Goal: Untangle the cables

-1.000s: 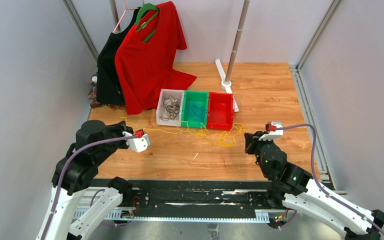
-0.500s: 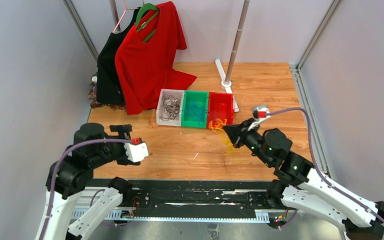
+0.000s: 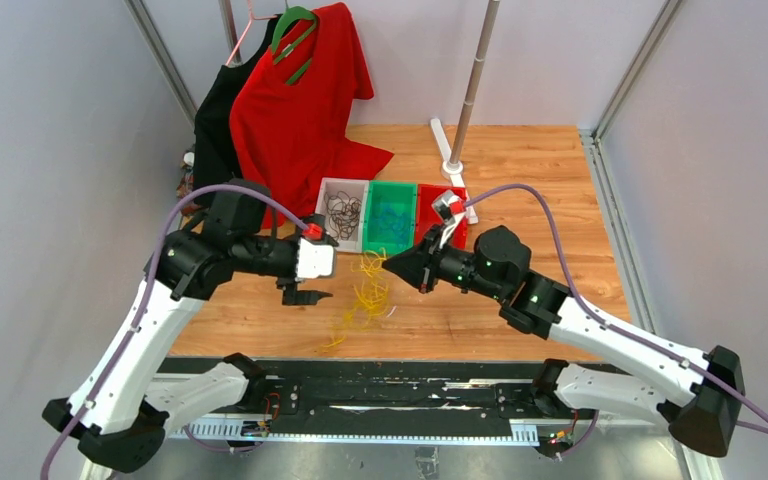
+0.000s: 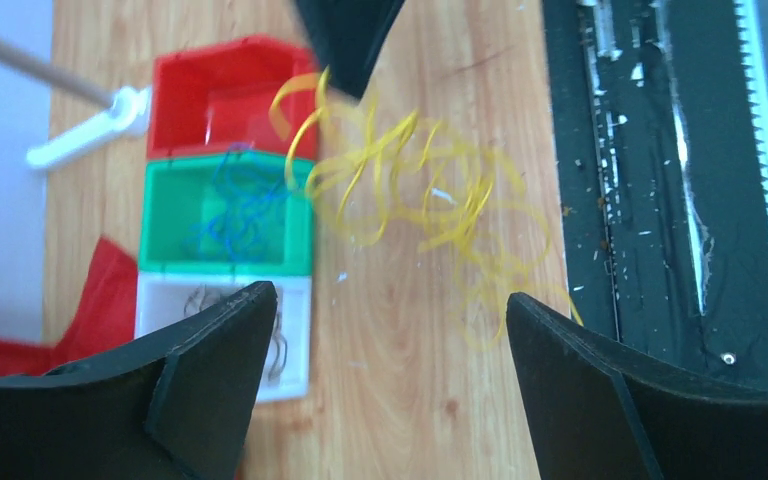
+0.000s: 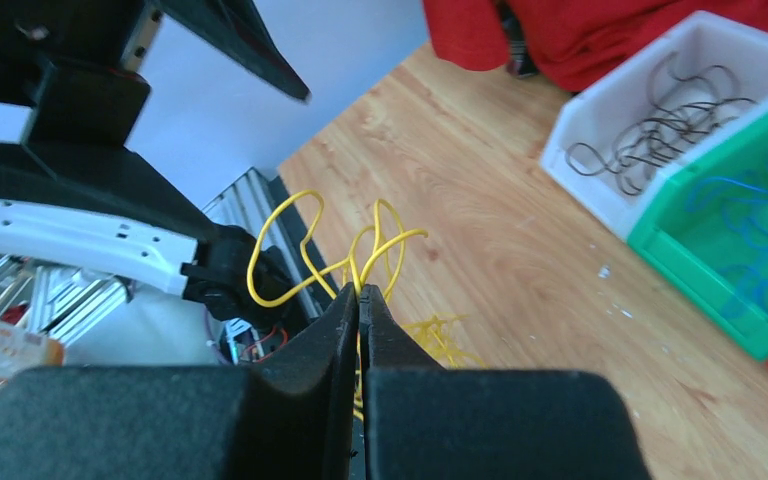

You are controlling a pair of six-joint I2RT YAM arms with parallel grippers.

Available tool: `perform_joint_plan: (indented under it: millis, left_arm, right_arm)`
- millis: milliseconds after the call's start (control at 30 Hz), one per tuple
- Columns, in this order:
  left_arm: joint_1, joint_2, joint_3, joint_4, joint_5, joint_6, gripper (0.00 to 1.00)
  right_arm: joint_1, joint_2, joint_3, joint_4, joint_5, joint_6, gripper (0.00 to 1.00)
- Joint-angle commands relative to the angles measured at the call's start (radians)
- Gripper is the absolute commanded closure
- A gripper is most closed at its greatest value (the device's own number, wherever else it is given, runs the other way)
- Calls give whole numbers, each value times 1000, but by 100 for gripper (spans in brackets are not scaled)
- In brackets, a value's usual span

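A yellow cable (image 3: 364,296) hangs in loose loops from my right gripper (image 3: 392,268), its lower end trailing on the wood toward the near edge. In the right wrist view the right gripper (image 5: 359,291) is shut on the yellow cable (image 5: 305,250), whose strands rise out of the closed tips. My left gripper (image 3: 318,270) hovers just left of the loops, open and holding nothing. In the left wrist view the left gripper (image 4: 388,297) frames bare wood, with the yellow cable (image 4: 410,190) beyond it. Dark cables (image 3: 341,216) lie in the white bin, blue cables (image 3: 392,218) in the green bin.
Three bins stand in a row mid-table: white bin (image 3: 322,240), green bin (image 3: 388,250), and red bin (image 3: 428,206), partly behind my right arm. A red shirt (image 3: 295,110) and a black garment (image 3: 215,140) hang at back left. A pole with a white base (image 3: 452,165) stands behind the bins.
The left gripper opened, released the yellow cable and swung toward the table's middle. The right gripper carried the cable left past the bins; the stretched line collapsed into hanging loops.
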Motion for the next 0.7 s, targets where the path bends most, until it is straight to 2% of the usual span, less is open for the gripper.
perform_joint_plan:
  millis: [0, 100, 267, 333, 433, 500, 667]
  left_arm:
    - [-108, 26, 34, 36, -1, 53, 13]
    - [-121, 55, 43, 49, -4, 60, 24]
    - [-121, 52, 45, 48, 2, 76, 28]
    - [-122, 51, 36, 49, 11, 68, 33]
    - [-133, 60, 18, 49, 5, 83, 53]
    - [-144, 69, 7, 58, -47, 102, 67]
    - [-149, 27, -61, 205, -165, 81, 83]
  right_arm:
    - [3, 67, 57, 119, -105, 25, 99]
    - [14, 110, 71, 137, -115, 19, 99]
    - [17, 133, 78, 142, -127, 6, 99]
    - [18, 144, 84, 141, -131, 3, 99]
    - [17, 156, 96, 138, -137, 4, 99]
    - [18, 161, 100, 140, -136, 9, 99]
    - [17, 153, 85, 145, -130, 12, 99]
